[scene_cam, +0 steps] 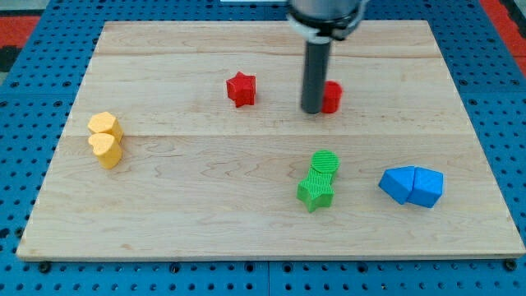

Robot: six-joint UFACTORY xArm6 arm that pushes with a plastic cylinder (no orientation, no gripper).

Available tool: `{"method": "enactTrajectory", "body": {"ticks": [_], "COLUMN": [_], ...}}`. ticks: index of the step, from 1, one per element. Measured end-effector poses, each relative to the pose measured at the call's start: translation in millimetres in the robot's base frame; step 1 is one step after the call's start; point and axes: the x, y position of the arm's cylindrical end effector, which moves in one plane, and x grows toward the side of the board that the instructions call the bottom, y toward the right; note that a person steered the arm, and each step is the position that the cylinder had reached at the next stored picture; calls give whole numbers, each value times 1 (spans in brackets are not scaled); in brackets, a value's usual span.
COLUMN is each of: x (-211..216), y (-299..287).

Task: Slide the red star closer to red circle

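The red star (241, 89) lies on the wooden board, left of centre near the view's top. The red circle (332, 97) lies to its right, partly hidden behind my rod. My tip (312, 109) stands right at the red circle's left side, apparently touching it, and well to the right of the red star.
A yellow hexagon (104, 125) and a yellow heart (105, 150) sit together at the view's left. A green circle (325, 163) and a green star (316, 191) sit together at lower centre-right. Two blue blocks (411, 186) lie at the lower right. The board's edge (263, 256) runs along the view's bottom.
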Motion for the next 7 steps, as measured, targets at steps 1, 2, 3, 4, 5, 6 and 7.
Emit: {"method": "enactTrajectory", "body": {"ticks": [1, 2, 3, 4, 5, 6, 7], "x": [-16, -74, 11, 24, 0, -82, -96], "y": [-96, -16, 49, 39, -19, -67, -104]}}
